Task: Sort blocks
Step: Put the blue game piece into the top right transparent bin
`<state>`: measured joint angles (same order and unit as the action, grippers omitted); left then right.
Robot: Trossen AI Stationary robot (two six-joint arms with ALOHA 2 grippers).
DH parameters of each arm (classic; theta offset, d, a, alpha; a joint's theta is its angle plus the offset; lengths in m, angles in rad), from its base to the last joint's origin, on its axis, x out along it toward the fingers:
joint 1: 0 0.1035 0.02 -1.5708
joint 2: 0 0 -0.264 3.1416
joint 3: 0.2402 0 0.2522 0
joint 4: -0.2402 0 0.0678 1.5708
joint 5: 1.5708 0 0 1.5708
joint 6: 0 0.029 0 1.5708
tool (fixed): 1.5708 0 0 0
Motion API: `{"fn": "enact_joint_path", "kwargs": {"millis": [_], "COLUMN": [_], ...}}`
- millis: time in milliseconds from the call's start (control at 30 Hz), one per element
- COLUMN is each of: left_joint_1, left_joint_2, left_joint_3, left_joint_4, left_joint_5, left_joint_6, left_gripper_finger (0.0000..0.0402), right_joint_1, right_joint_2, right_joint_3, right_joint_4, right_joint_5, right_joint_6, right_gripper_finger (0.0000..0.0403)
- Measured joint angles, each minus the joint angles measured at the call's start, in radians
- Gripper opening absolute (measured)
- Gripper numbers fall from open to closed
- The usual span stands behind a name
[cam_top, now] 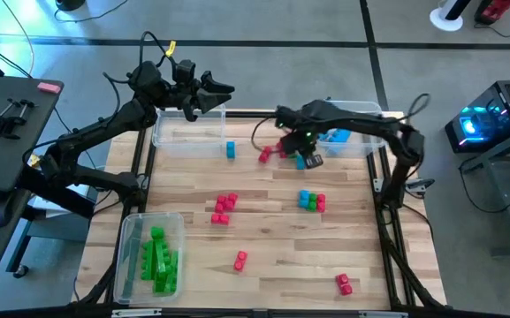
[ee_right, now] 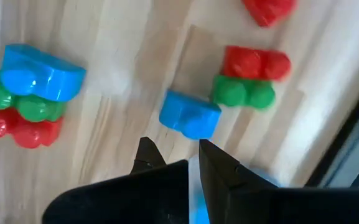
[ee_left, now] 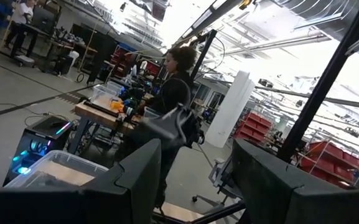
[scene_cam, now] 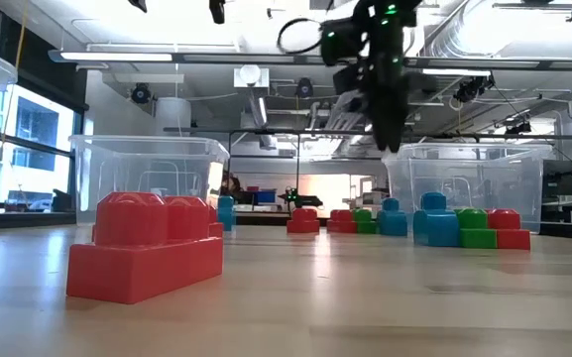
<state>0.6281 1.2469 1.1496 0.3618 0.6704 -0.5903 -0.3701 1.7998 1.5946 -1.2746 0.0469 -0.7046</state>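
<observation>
Right gripper (cam_top: 308, 160) raised above the table's far middle, fingers shut, nothing between them; left gripper (cam_top: 209, 91) parked high over the far-left clear bin (cam_top: 184, 140), fingers spread apart, nothing between; green blocks (cam_top: 159, 260) piled in the near-left bin (cam_top: 131, 231); red blocks (cam_top: 224, 208) mid-table, mixed cluster (cam_top: 311, 201) just right, lone blue block (cam_top: 230, 150) far left of centre.
</observation>
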Motion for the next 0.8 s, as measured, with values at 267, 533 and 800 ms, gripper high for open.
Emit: {"fn": "enact_joint_path", "kwargs": {"millis": [267, 533, 800], "left_joint_1": [0.0, 0.0, 0.0], "left_joint_2": [0.0, 0.0, 0.0], "left_joint_3": [0.0, 0.0, 0.0], "left_joint_4": [0.0, 0.001, 0.001], "left_joint_5": [0.0, 0.0, 0.0], "left_joint_6": [0.023, 0.019, 0.019], "left_gripper_finger": [0.0184, 0.0184, 0.0184], "right_joint_1": [0.003, 0.106, 0.132], "right_joint_2": [-0.139, -0.154, -0.153], "right_joint_3": [-0.137, -0.282, -0.377], "right_joint_4": [0.015, 0.179, 0.203], "right_joint_5": [-0.076, 0.072, 0.208], "right_joint_6": [1.008, 1.63, 1.786], "right_gripper_finger": [0.0, 0.0, 0.0039]}}
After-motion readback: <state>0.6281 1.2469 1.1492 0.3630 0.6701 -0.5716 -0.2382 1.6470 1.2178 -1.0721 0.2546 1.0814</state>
